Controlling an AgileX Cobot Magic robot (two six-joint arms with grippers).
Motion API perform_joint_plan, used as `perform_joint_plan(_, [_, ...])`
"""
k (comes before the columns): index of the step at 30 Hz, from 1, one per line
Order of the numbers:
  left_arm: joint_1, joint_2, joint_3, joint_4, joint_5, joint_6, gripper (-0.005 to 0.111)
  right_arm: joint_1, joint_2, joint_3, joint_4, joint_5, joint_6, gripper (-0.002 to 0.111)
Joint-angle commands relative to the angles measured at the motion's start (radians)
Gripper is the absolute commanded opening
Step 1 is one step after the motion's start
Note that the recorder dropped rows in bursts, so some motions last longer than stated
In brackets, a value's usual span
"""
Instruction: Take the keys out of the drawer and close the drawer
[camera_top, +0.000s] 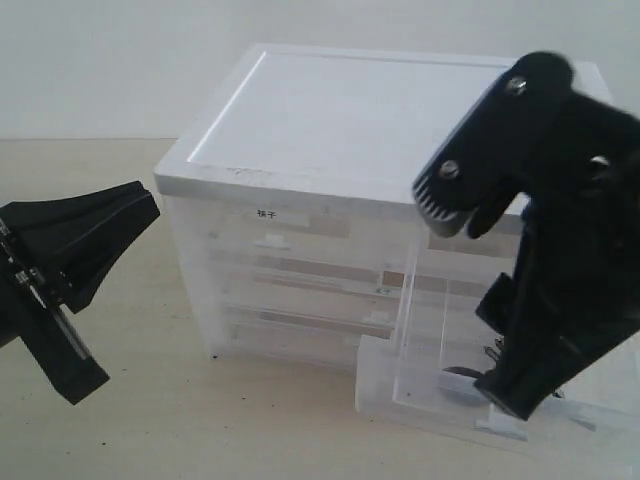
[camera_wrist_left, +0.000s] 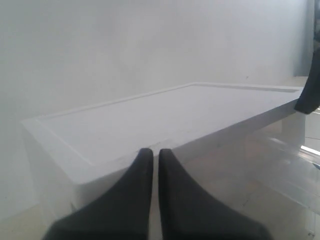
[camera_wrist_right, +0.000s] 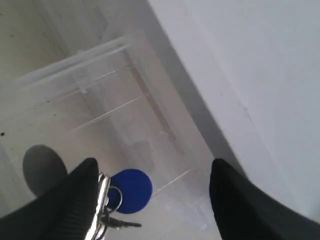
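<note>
A big white box of drawers (camera_top: 340, 120) sits on a tan table (camera_top: 150, 420). A plain pale wall is behind it. The box has see-through drawers in front. One small drawer up top has a label with black marks (camera_top: 266, 213), and it is pushed in.

My left gripper (camera_wrist_left: 152, 152) hangs out beside the box, near its top corner. Its two fingers are pressed together, with just a thin line between them. They hold nothing.

The drawer (camera_top: 385, 385) at the bottom is pulled far out over the table. My right gripper (camera_wrist_right: 154, 167) is still above it. My right fingers are spread wide apart and pinch nothing.

The keys (camera_wrist_right: 120, 200) lie on the floor of that drawer, below my right fingers. They are shiny silver, on a ring, and the silver part sits below one finger (camera_wrist_right: 75, 200). The round blue fob (camera_wrist_right: 134, 189) lies flat beside them. My other finger (camera_wrist_right: 250, 205) is well apart from the keys, close to the side of the white box.
</note>
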Motion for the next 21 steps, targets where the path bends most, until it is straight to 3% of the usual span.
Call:
perform_joint_plan(1, [-0.006,-0.003,0.006,-0.009,-0.002,-0.009,0.005,-0.001,0.096,0.002,-0.036,-0.006,0.047,0.057])
perform_joint_plan(6, [-0.006,-0.003,0.006,-0.009,-0.002,-0.011,0.005,-0.001,0.126,0.002,-0.027,0.027,0.141,0.057])
perform_joint_plan(21, [-0.006,-0.003,0.006,-0.007,-0.002,-0.011,0.005,-0.001,0.126,-0.098,0.143,0.092,0.11,0.057])
